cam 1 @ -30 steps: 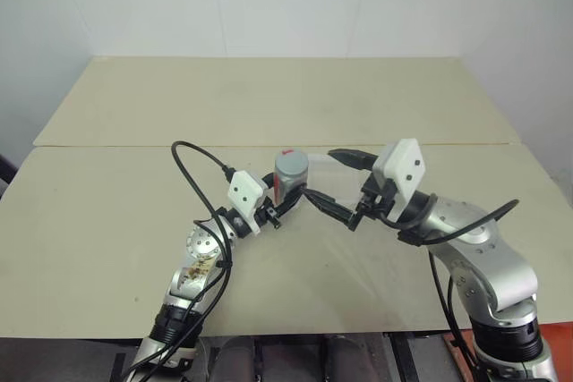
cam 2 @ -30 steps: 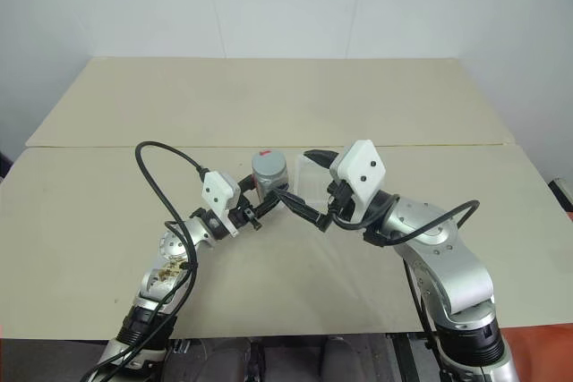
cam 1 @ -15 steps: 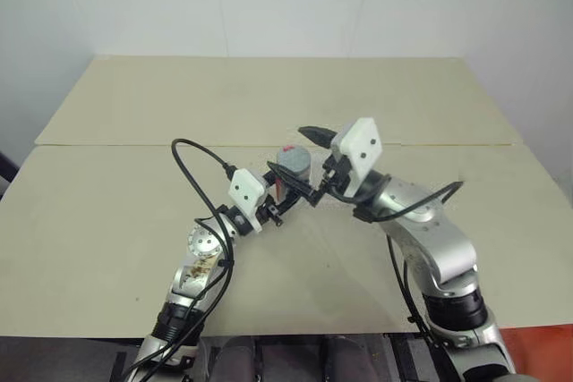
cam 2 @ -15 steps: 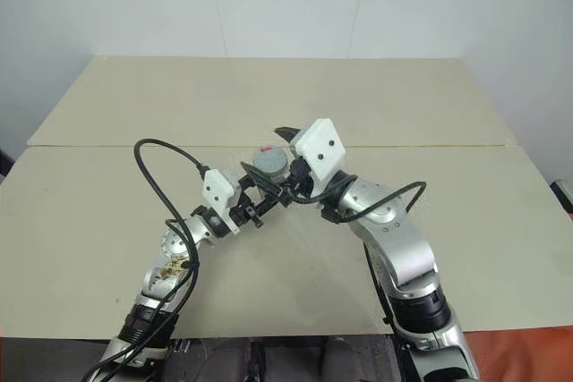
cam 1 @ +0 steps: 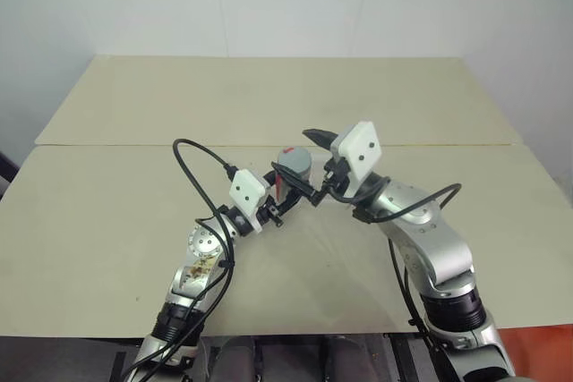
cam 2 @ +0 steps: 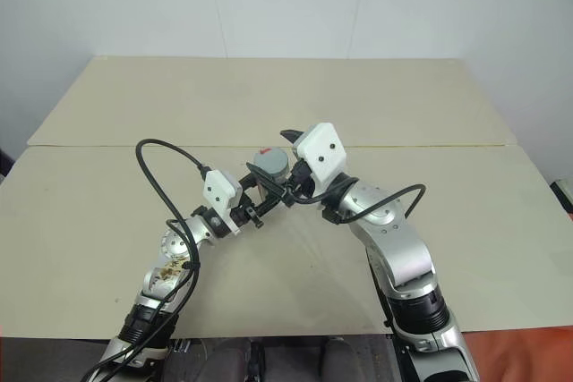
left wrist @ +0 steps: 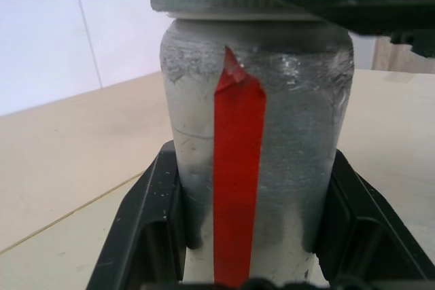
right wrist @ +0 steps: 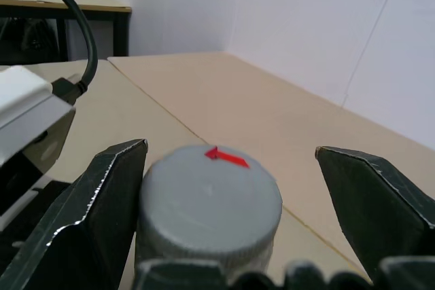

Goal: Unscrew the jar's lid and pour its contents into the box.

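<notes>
Here the left gripper is clenched around the jar, which stands upright above the table; the lid sits on the jar; around the lid the right gripper spreads its fingers wide, one just beside it.

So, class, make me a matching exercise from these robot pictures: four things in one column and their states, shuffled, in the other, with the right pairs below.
Things:
1. left gripper
2. right gripper
3. lid
4. table

States:
A. open, straddling the lid
B. still on the jar
C. beige, under both arms
D. shut on the jar

Pairs: 1-D, 2-A, 3-B, 4-C
</notes>
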